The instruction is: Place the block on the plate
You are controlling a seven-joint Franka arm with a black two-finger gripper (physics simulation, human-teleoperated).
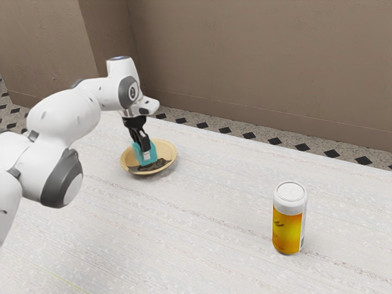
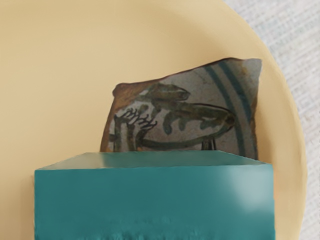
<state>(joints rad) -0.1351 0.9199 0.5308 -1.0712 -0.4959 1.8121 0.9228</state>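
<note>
In the exterior view, the yellow plate [image 1: 168,149] sat on the white table [image 1: 211,214], close to its far edge, in the exterior view's left part. The gripper [image 1: 146,155] pointed down into the plate, its fingers closed around the teal block [image 1: 153,152]. One finger lay against the near face of the block, with teal showing to both sides of it; the other finger was hidden from there. The block stood roughly upright inside the rim, low over a dark, patterned shard [image 1: 162,165] that lay in the plate. Whether the block's underside touched the shard or the plate could not be told. A can [image 1: 288,223] with a white top and an orange-yellow lower part stood upright toward the exterior view's right, farther in from the table's far edge than the plate and well apart from it.

In the wrist view, the block was directly under the hand, hiding part of the shard. The painted face of the shard, with dark figures and bluish bands, lay upward, between the block and the plate's curved rim.
</note>
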